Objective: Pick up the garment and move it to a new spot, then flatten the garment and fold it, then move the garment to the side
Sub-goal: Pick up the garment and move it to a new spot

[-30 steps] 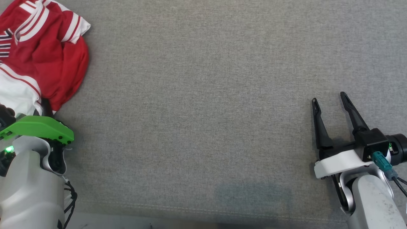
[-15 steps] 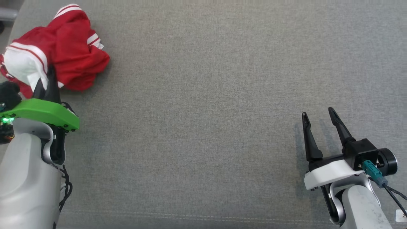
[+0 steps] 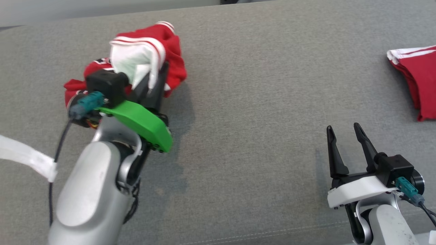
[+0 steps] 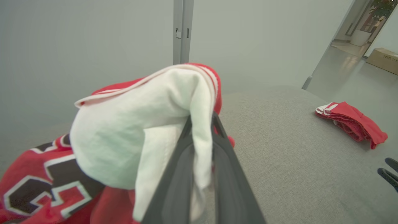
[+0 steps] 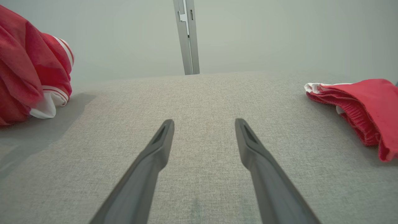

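Clamping red-white garment (image 3: pixel 136 61), left hand (image 3: pixel 160 78) closed, black numeral (image 4: pixel 46 183) unreadable

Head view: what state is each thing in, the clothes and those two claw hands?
red and white garment, crumpled in a bunch, pinched by the left gripper.
left gripper, jaws shut on the red and white garment.
right gripper, jaws open, holding nothing.
second red garment, folded, lying on the grey surface, untouched.

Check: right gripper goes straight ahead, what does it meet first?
Probably nothing: the right gripper points over bare grey surface to its far edge; the folded red garment lies off to the right.
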